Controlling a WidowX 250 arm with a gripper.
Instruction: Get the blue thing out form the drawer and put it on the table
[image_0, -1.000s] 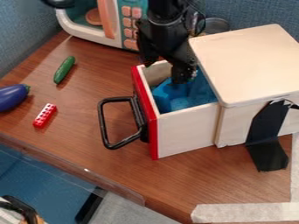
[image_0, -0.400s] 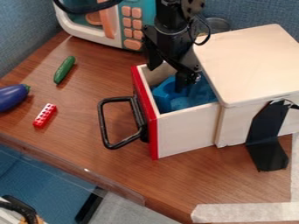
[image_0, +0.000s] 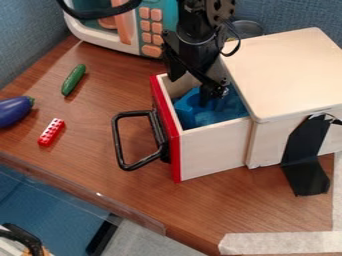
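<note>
The gripper (image_0: 194, 87) hangs over the pulled-out drawer, one finger near the drawer's back left wall and the other down at the blue thing; its fingers stand apart. Inside the drawer (image_0: 212, 150), which has a red front and a black handle, lies the blue thing (image_0: 194, 111). The right finger covers part of its upper side, and whether they touch I cannot tell. Brown tabletop (image_0: 100, 170) surrounds the drawer on its left and front.
The wooden box (image_0: 284, 70) stands at the right with black tape on its side. A toy microwave (image_0: 133, 30) is at the back. On the left lie a cucumber (image_0: 73, 79), a red brick (image_0: 51, 132) and an eggplant (image_0: 15, 111). Clear edging runs along the table's front left.
The gripper has shifted slightly right and lower into the drawer, mostly in the first half second. The blue thing looks unmoved; the drawer stays put.
</note>
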